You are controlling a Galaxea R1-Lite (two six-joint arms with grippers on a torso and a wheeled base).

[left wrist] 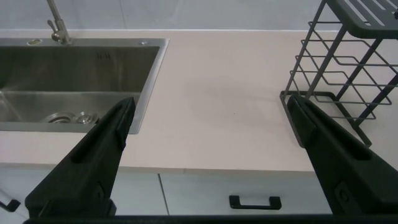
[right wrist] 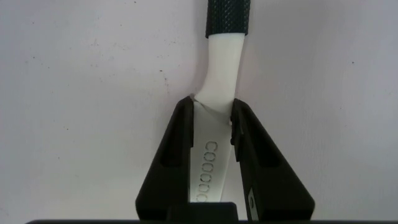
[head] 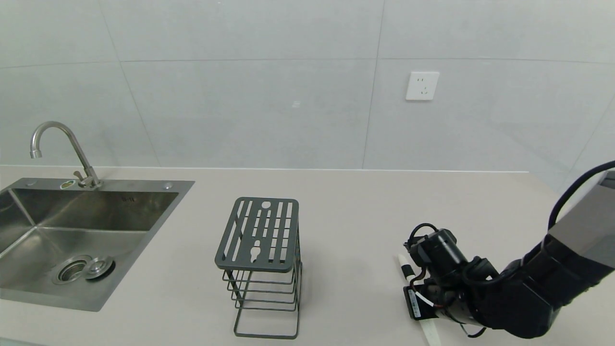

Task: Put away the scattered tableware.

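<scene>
A white knife-like utensil with a black knurled band lies flat on the pale countertop. My right gripper is shut on its white blade part, just past the band. In the head view the same utensil sits at the front right of the counter, running under my right gripper. A dark wire rack with a slotted top stands in the middle of the counter. My left gripper hangs open and holds nothing, over the counter's front edge between the sink and the rack.
A steel sink with a curved faucet takes up the counter's left side. A wall socket sits on the tiled wall behind. Below the counter edge is a drawer with a black handle. Bare countertop lies between rack and utensil.
</scene>
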